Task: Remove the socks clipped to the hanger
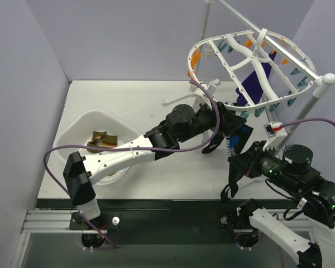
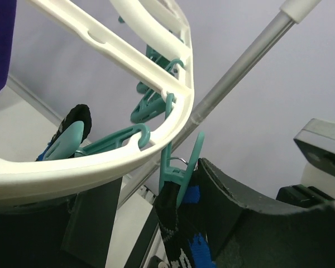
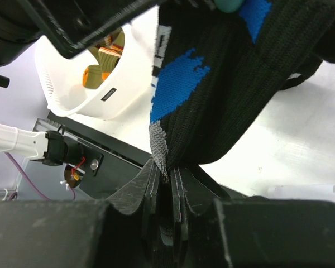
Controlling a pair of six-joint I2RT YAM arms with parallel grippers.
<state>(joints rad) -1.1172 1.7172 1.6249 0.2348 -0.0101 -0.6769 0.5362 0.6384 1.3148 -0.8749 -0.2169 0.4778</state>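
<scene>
left gripper [image 2: 156,212]: your jaws stand apart, up under the hanger [image 2: 100,162] rim with one teal clip [image 2: 178,167] between them. One finger [image 2: 251,218] sits against the sock just below the clip, the other [image 2: 95,218] is clear of it.
right gripper [image 3: 167,184]: you're clamped partway along the black sock [image 3: 223,84], fabric pinched flat between the fingers.
black sock: black with blue patches. Its top is in that teal clip on the near rim and its middle is in your right gripper, so it spans both arms.
purple sock [image 1: 255,84]: hangs down through the middle of the ring. Can't tell which clip holds it.
hanger: hangs tilted from a grey pole [image 2: 240,67] over the far right of the table. Teal clips on the near and right rim, orange on the far side.
tub [image 1: 81,131]: white, left side of the table, well apart from the hanger. A brown sock [image 1: 103,139] lies in it.
</scene>
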